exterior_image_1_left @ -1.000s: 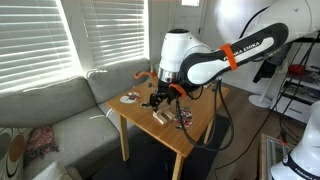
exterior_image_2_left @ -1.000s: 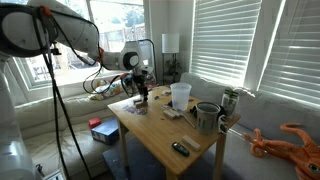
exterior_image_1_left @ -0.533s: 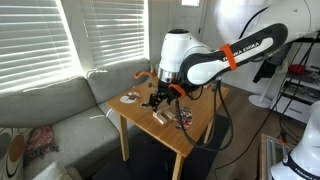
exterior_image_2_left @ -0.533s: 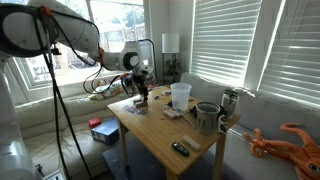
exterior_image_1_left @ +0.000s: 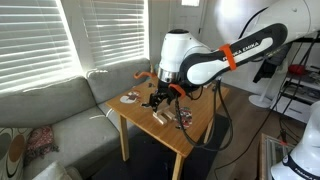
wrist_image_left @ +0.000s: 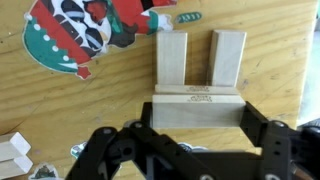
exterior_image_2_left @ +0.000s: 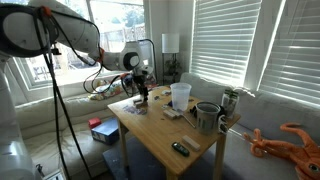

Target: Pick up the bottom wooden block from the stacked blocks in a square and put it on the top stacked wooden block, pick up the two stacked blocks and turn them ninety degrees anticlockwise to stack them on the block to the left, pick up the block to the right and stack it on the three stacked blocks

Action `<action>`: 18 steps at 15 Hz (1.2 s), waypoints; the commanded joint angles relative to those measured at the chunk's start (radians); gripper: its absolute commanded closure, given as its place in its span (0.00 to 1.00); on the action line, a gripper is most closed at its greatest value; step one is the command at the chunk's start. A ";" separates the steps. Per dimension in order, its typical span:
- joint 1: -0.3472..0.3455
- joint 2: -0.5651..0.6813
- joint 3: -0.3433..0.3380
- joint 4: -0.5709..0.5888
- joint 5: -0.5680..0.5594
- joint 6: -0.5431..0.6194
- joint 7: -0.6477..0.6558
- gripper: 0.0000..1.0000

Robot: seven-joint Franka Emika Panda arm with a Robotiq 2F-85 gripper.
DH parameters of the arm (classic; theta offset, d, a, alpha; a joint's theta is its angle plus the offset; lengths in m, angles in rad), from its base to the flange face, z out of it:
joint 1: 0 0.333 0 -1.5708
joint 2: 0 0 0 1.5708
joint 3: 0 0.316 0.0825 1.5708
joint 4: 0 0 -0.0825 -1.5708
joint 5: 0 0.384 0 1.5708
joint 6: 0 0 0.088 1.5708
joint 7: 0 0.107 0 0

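In the wrist view, one pale wooden block [wrist_image_left: 198, 105] lies crosswise between my gripper's black fingers [wrist_image_left: 198, 122], and both fingers touch its ends. Just beyond it, two more pale wooden blocks lie side by side on the table, one on the left [wrist_image_left: 171, 60] and one on the right [wrist_image_left: 227, 58]. Two small pale pieces [wrist_image_left: 12, 150] lie at the lower left. In both exterior views the gripper [exterior_image_1_left: 160, 100] [exterior_image_2_left: 141, 95] is low over the small wooden table [exterior_image_1_left: 197, 127] [exterior_image_2_left: 160, 137]; the blocks are small but can be made out there.
A colourful red and green figure [wrist_image_left: 80, 30] lies flat on the table beside the blocks. A clear cup [exterior_image_2_left: 180, 95], a dark mug [exterior_image_2_left: 207, 117] and a black remote [exterior_image_2_left: 180, 148] stand on the table. A sofa [exterior_image_1_left: 50, 110] is next to the table.
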 commanded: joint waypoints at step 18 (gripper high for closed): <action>0.012 0.009 -0.014 0.010 0.043 0.009 -0.008 0.40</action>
